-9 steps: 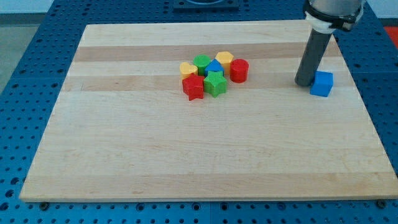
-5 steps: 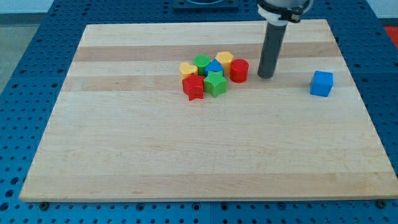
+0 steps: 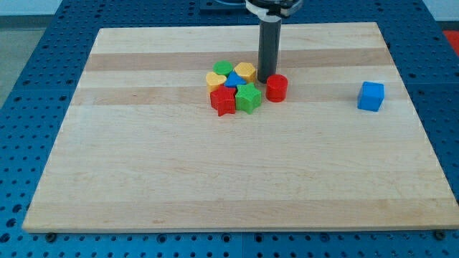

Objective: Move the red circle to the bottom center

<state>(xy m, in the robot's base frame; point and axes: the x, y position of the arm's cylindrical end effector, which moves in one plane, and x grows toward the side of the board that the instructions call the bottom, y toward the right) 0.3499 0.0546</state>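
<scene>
The red circle (image 3: 277,87) is a short red cylinder on the wooden board, at the right edge of a cluster of blocks above the board's middle. My tip (image 3: 266,79) rests on the board just above and to the left of the red circle, touching or nearly touching it, between it and the yellow block (image 3: 246,71). The rod rises straight toward the view's top.
The cluster left of the red circle holds a green star (image 3: 249,97), a red star (image 3: 223,101), a blue block (image 3: 232,80), a green block (image 3: 223,68) and a yellow heart (image 3: 214,79). A blue cube (image 3: 371,95) sits alone at the right.
My tip moved left from beside the blue cube, past the red circle's right side, to its upper left. The red circle shifted slightly down; the yellow and green blocks shifted left.
</scene>
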